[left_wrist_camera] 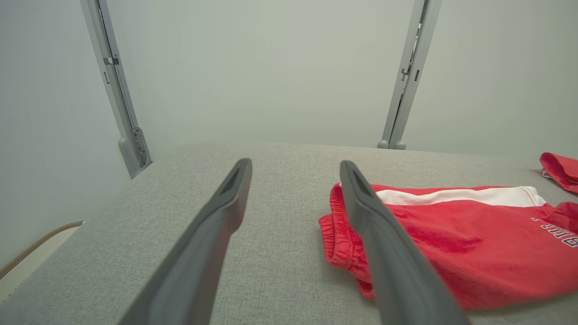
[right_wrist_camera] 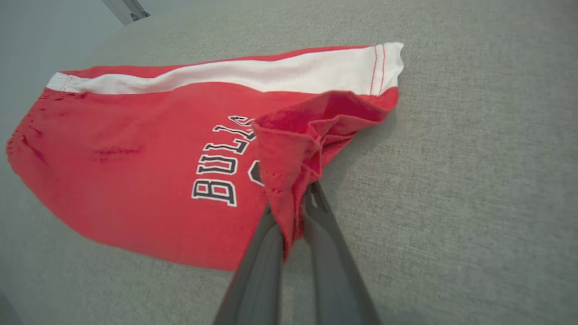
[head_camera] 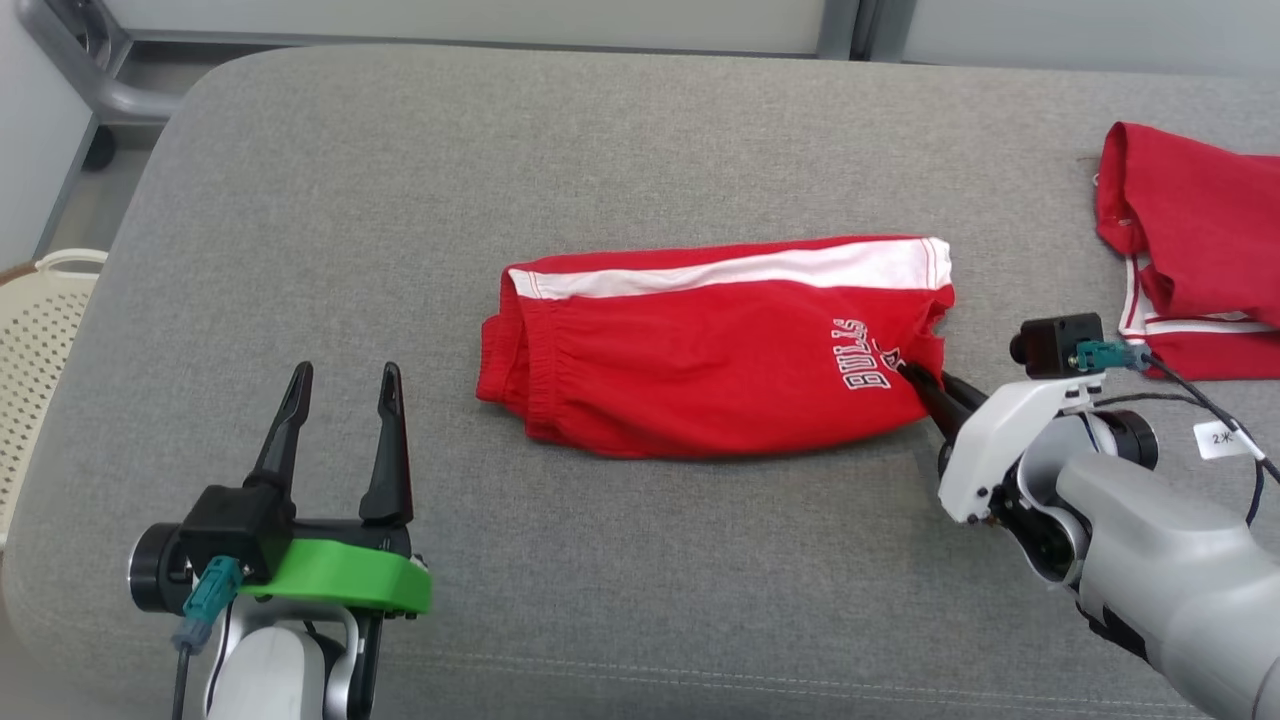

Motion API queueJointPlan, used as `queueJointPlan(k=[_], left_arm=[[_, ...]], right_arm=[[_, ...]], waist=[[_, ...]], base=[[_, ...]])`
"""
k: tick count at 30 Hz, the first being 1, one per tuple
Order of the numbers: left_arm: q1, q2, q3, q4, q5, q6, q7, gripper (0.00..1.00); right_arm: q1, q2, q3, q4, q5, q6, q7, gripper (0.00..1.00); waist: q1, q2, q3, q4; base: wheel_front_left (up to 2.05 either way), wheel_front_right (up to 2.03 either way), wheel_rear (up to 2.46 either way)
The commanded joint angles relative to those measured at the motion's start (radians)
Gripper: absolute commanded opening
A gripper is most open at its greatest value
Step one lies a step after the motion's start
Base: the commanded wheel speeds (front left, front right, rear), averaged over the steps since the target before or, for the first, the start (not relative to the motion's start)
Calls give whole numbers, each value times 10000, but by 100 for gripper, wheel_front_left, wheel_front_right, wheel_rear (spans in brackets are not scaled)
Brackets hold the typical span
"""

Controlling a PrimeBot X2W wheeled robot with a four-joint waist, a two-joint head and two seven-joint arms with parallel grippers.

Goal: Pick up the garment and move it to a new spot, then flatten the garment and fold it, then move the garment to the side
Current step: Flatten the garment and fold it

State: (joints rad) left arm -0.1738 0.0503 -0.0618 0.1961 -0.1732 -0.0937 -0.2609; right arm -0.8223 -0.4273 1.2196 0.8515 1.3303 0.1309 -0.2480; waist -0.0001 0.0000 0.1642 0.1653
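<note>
The garment (head_camera: 700, 350) is a pair of red shorts with a white side stripe and "BULLS" lettering, lying folded on the grey padded surface (head_camera: 400, 180). My right gripper (head_camera: 915, 385) is shut on the hem at the shorts' right end; in the right wrist view the red cloth (right_wrist_camera: 289, 180) is bunched and pinched where my right gripper (right_wrist_camera: 295, 205) closes on it. My left gripper (head_camera: 345, 385) stands open at the lower left, apart from the shorts. The left wrist view has my left gripper (left_wrist_camera: 295, 169) open, with the garment's waistband end (left_wrist_camera: 406, 239) just to its right.
A second red and white garment (head_camera: 1190, 250) lies at the right edge of the surface. A pale perforated basket (head_camera: 35, 340) stands off the left side. Grey frame posts (left_wrist_camera: 122, 90) rise behind the surface's far edge.
</note>
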Motion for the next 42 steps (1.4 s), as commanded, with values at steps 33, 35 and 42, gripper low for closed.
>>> queueJointPlan(k=[33, 35, 42], left_arm=[[1192, 13, 628, -290, 245, 1, -32, 100], [1317, 13, 715, -336, 292, -18, -33, 100], [1708, 13, 946, -539, 467, -79, -33, 100]], right_arm=[[2271, -22, -3270, -717, -2685, -5, -183, 100], [2573, 45, -4116, -1034, -3436, -5, -184, 100], [4212, 459, -6915, -2686, -6022, -5, -185, 100]], waist=[[1, 0, -1076, -1452], [1, 0, -1141, -1559], [1, 0, -1421, -1831]], base=[[0, 0, 0], [0, 0, 0], [0, 0, 0]])
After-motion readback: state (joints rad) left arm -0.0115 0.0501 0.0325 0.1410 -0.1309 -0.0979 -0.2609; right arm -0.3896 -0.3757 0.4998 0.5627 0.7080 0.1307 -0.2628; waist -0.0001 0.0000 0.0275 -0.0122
